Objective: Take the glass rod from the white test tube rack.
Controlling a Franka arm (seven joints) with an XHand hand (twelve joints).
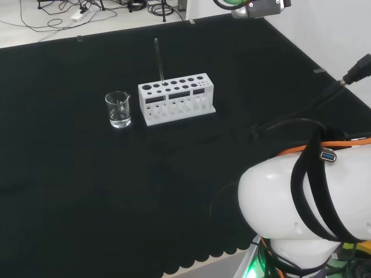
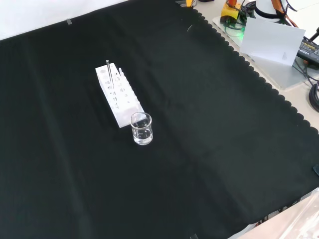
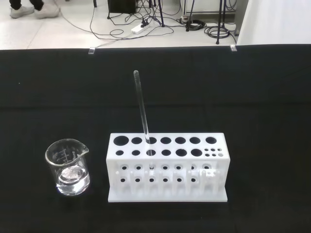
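A white test tube rack [image 1: 177, 98] [image 2: 119, 97] [image 3: 167, 170] with two rows of round holes stands on the black cloth. One thin glass rod [image 1: 159, 58] [image 2: 108, 72] [image 3: 142, 109] stands in a hole a few places in from the rack's beaker end. It leans slightly and sticks well above the rack's top. Nothing touches the rod or the rack. The wrist view looks down on the rack's long side from some distance off. The rack's other holes look empty.
A small glass beaker [image 1: 118, 109] [image 2: 141, 128] [image 3: 68, 167] with a little clear liquid stands close to the rack's end. The arm's white links [image 1: 307, 214] take up the head view's lower right. A white card [image 2: 271, 40] and gear lie past the cloth's scalloped edge.
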